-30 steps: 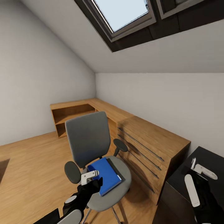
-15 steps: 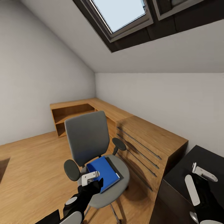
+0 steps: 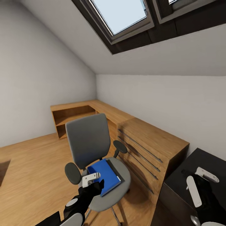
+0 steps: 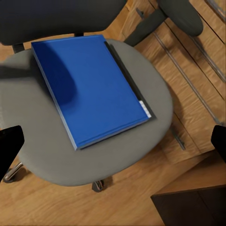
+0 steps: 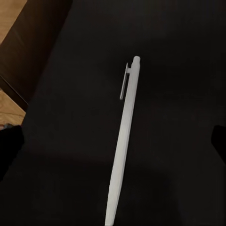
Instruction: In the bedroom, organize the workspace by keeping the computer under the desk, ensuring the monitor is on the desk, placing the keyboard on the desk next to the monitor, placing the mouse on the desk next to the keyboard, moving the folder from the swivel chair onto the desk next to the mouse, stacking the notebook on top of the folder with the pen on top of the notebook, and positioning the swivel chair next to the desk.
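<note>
From the head camera, the swivel chair (image 3: pixel 94 157) stands on the oak floor (image 3: pixel 28 169) in front of an oak drawer unit (image 3: pixel 150 147) with bar handles. The blue folder (image 3: pixel 105 175) lies flat on the chair's seat, with a dark edge showing along its side nearest the drawer unit. The left gripper (image 3: pixel 91 178) hovers just over the near corner of the folder; from here I cannot tell whether its fingers are apart. At the right, the right gripper (image 3: pixel 201 183) hangs over the black top of the desk (image 3: pixel 213 160), its white fingers spread.

The left wrist camera looks down on the folder (image 4: pixel 89 87) on the grey seat (image 4: pixel 42 150) — a thin dark strip shows along one side of it. The dark fingertips sit at the two edges of the picture, wide apart, holding nothing.

The right wrist camera shows the pen (image 5: pixel 122 141) lying free on the desk top (image 5: pixel 179 94), white and slim, clip end away from the camera. The fingertips stand well apart on either side — not touching it.
</note>
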Robot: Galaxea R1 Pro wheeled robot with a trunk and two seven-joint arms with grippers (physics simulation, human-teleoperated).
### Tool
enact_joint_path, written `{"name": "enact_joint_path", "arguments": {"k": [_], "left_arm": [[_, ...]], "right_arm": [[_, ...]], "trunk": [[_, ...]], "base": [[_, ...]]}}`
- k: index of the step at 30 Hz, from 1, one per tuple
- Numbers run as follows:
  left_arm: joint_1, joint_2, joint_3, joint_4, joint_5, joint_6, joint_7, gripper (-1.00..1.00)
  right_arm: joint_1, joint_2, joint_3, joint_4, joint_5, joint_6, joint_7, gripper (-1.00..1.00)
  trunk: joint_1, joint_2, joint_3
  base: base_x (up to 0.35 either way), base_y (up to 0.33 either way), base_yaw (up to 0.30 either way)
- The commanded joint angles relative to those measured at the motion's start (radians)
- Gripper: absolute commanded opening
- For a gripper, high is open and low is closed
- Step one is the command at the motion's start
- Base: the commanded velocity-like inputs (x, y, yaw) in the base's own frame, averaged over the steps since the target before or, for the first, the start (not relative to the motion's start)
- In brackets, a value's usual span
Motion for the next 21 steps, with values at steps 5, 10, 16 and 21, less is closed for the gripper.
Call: {"name": "enact_joint_path", "arguments": {"k": [5,10,16,21], "left_arm": [[-0.002,0.001,-0.002,-0.001,0.001,0.006,0.005,1.0],[-0.002,0.001,-0.002,-0.002,0.0,0.005,0.005,1.0],[-0.001,0.003,0.001,-0.005,0.0,0.001,0.006,1.0],[-0.002,0.005,0.007,-0.005,-0.001,0.0,0.012,1.0]], "right_arm": [[-0.001,0.002,0.001,-0.021,-0.01,0.002,-0.006,1.0],[-0.001,0.019,0.006,-0.103,-0.011,-0.002,-0.005,1.0],[0.0,0.098,0.019,-0.162,-0.009,-0.006,-0.008,1.0],[0.0,0.131,0.093,-0.126,0.027,-0.034,-0.008,1.0]], "trunk": [[-0.019,0.035,0.015],[-0.019,0.035,0.015],[-0.019,0.035,0.014],[-0.019,0.035,0.011]], "base": [[0.0,0.0,0.0],[0.0,0.0,0.0],[0.0,0.0,0.025],[0.0,0.0,0.209]]}}
